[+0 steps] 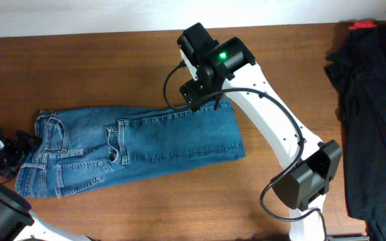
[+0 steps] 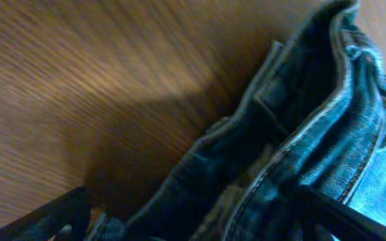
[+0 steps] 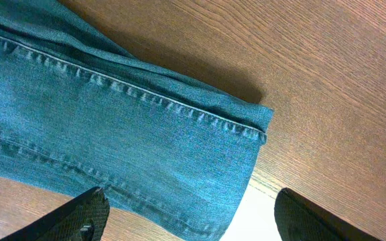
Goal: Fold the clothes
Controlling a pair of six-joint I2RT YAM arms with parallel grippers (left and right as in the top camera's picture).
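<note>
The blue denim jeans (image 1: 139, 150) lie flat on the wooden table, folded lengthwise, waistband to the left and leg hems folded back to the middle. My left gripper (image 1: 9, 155) is at the waistband end. In the left wrist view its open jaws (image 2: 193, 217) straddle the bunched waistband (image 2: 313, 120). My right gripper (image 1: 203, 99) hovers over the far edge of the legs. In the right wrist view its jaws (image 3: 189, 211) are wide open above the folded end of the legs and hold nothing.
A heap of dark clothes (image 1: 374, 114) lies on the right side of the table, with a small red object (image 1: 364, 25) at its far corner. The right arm's white links and black base (image 1: 307, 177) stand right of the folded legs.
</note>
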